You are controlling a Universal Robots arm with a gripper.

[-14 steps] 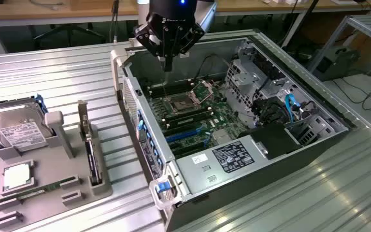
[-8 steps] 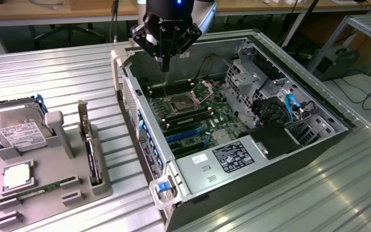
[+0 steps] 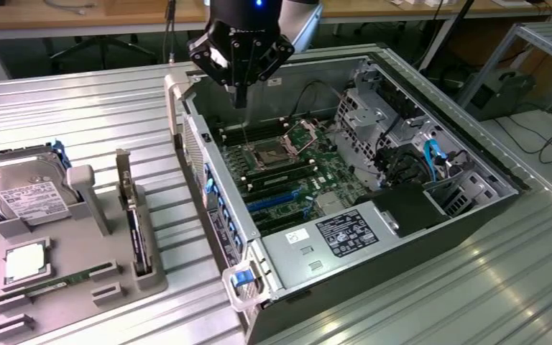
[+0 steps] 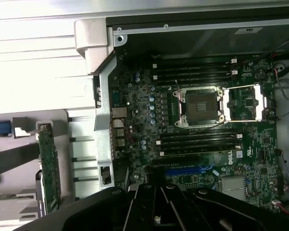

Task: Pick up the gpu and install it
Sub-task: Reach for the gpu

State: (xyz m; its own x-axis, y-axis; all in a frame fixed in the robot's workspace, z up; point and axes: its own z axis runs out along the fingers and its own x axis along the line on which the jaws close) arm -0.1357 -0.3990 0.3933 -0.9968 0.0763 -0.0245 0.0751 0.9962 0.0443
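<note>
The gpu (image 3: 135,219) stands on its edge in a slot of the grey holder tray (image 3: 152,284) at the exterior view's left, beside the computer case. In the wrist view the gpu (image 4: 48,168) appears as a thin green card seen edge-on. My gripper (image 3: 241,99) hangs over the far end of the open computer case (image 3: 401,248), above the motherboard (image 3: 300,180). Its fingers are shut with nothing between them. It is well away from the gpu. The gripper's black body (image 4: 156,211) shows over the motherboard (image 4: 202,144) near the blue slot (image 4: 188,170).
The holder tray also carries a silver hard drive (image 3: 25,194), a memory stick (image 3: 51,285) and a square chip (image 3: 25,261). Inside the case are the open processor socket (image 3: 269,156), drive cages (image 3: 372,108) and a silver-grey power unit (image 3: 353,233). The ribbed metal table (image 3: 84,108) surrounds everything.
</note>
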